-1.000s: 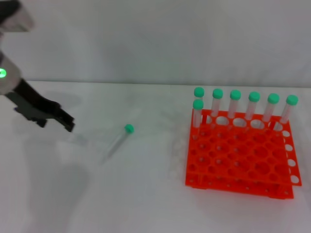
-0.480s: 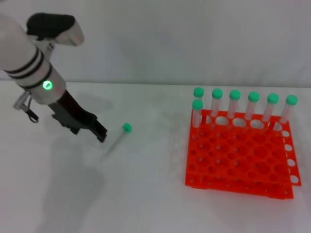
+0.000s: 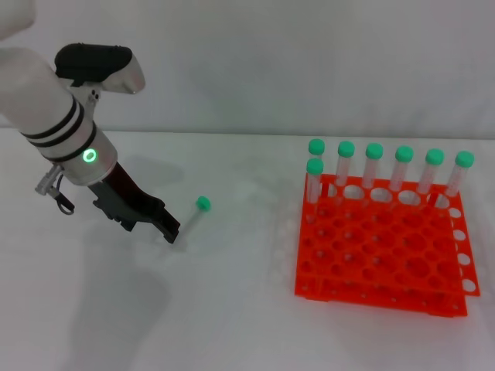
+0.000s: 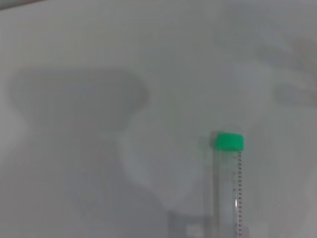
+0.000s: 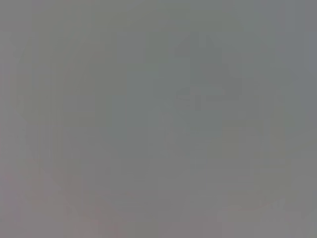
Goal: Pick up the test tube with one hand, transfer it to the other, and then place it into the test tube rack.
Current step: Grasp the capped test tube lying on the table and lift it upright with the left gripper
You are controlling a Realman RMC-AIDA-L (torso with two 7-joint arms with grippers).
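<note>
The test tube [image 3: 191, 219] lies on the white table, its green cap pointing back and right; the left wrist view shows the test tube [image 4: 227, 183] lengthwise, cap farthest from the camera. My left gripper [image 3: 167, 225], black on the white arm with a green ring, is low over the table at the tube's bottom end, its fingers open and not closed on it. The orange test tube rack [image 3: 379, 297] stands at the right. My right gripper is out of view, and its wrist view shows only flat grey.
Several green-capped tubes [image 3: 374, 162] stand upright in the rack's back row, with one more in the second row at the left. A white wall rises behind the table.
My left arm has swung in from the far left and down to the right, bringing its gripper to the tube's bottom end. The tube and rack have stayed put.
</note>
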